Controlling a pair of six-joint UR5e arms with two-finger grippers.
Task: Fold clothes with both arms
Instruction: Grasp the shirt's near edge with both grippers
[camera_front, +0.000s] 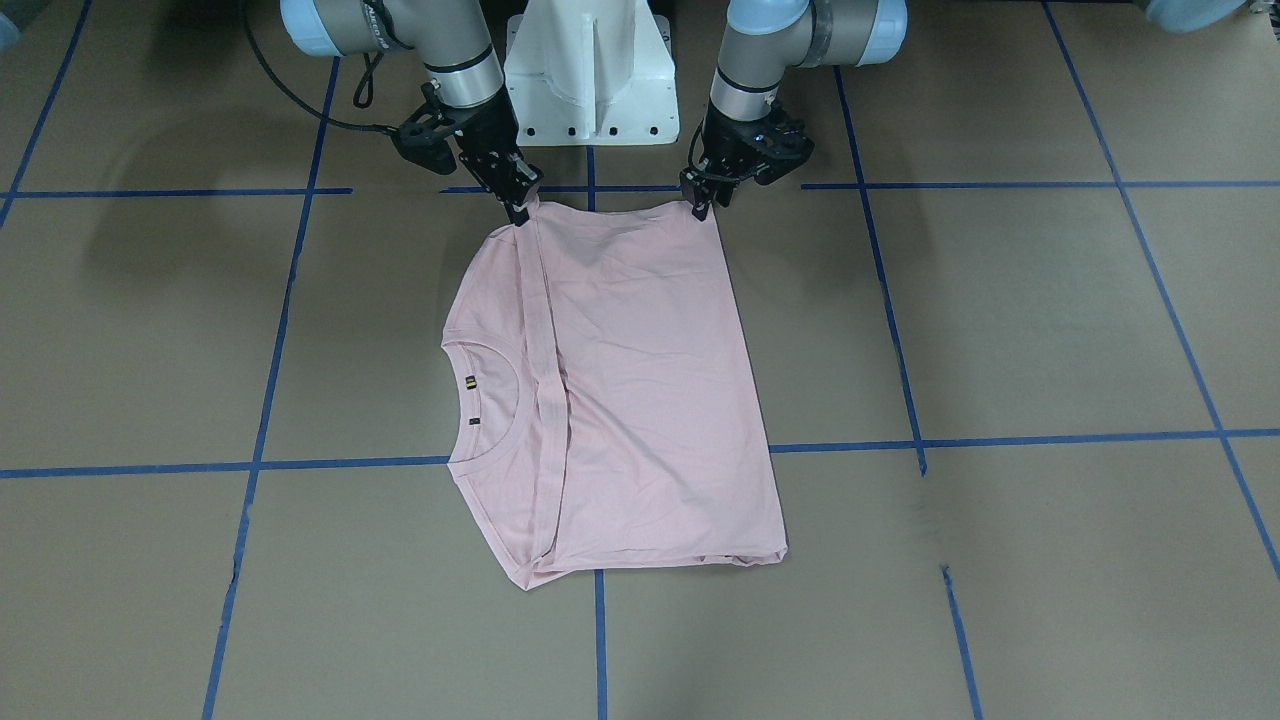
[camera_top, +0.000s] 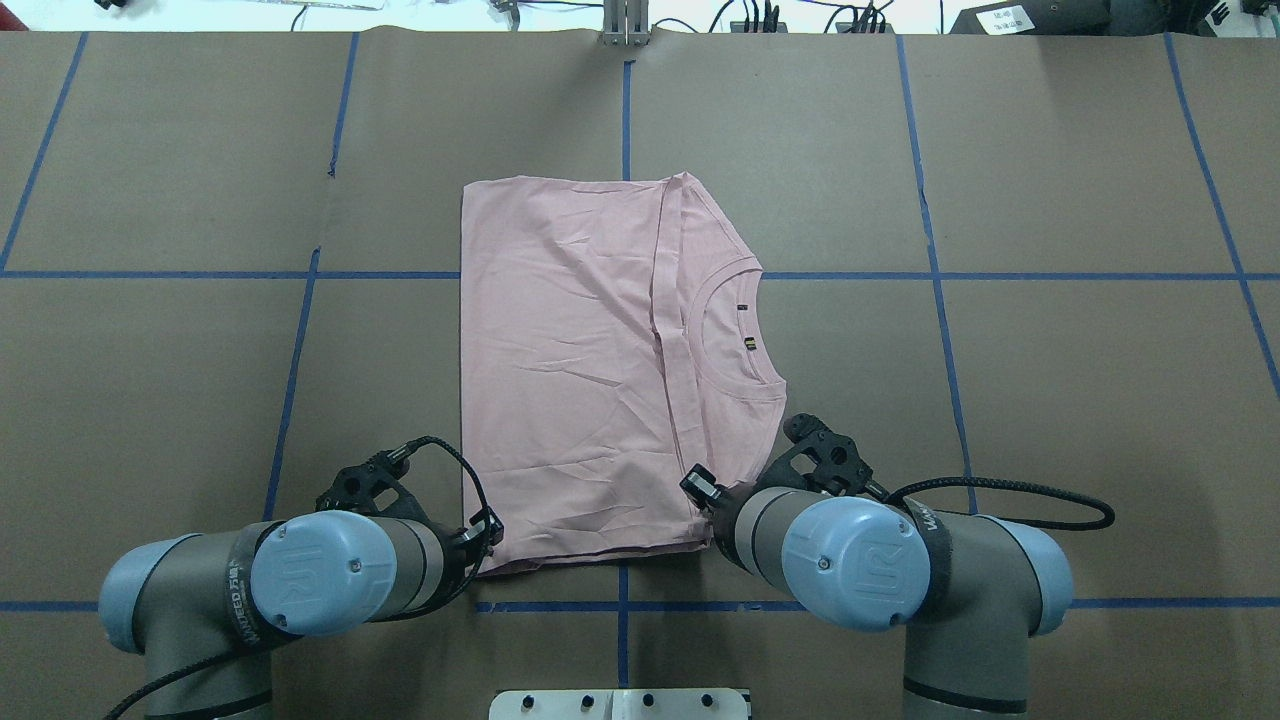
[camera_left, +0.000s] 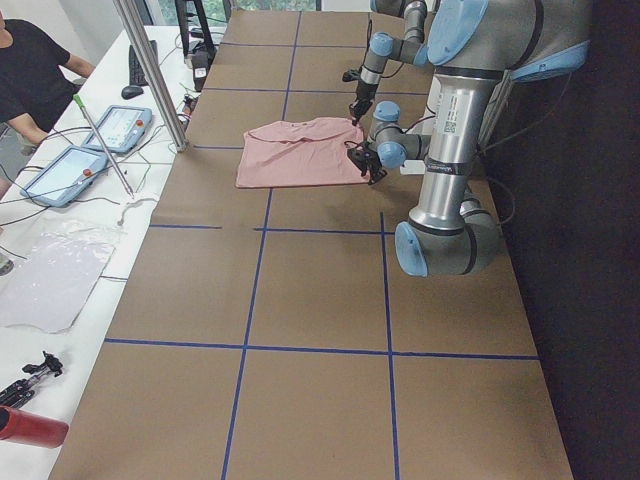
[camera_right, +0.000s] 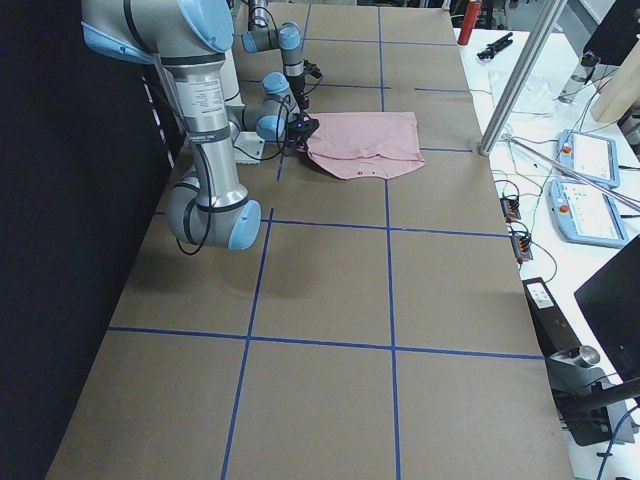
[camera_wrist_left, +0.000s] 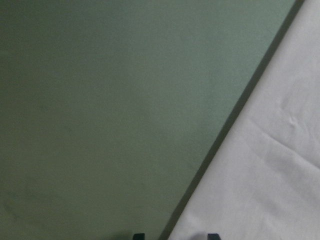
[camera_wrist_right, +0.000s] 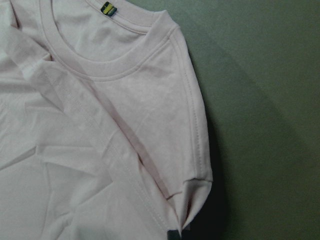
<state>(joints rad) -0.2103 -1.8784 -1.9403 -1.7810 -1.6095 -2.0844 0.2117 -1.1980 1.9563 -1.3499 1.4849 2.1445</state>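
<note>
The pale pink T-shirt (camera_front: 640, 400) lies folded flat mid-table, with the collar (camera_front: 490, 400) toward my right side and its plain side up; no print shows. My right gripper (camera_front: 521, 212) is at the shirt's near corner by the sleeve. In the right wrist view (camera_wrist_right: 173, 235) it looks shut on the bunched corner of the shirt (camera_wrist_right: 100, 150). My left gripper (camera_front: 703, 208) is at the other near corner. In the left wrist view (camera_wrist_left: 175, 236) its fingertips stand apart, with the shirt's edge (camera_wrist_left: 265, 175) lying between them.
The white pedestal base (camera_front: 590, 70) stands just behind the grippers. Blue tape lines (camera_front: 600, 640) grid the brown table. A side bench with tablets (camera_left: 65, 170), a metal post (camera_left: 150, 70) and a seated person (camera_left: 30, 70) lie beyond the far edge.
</note>
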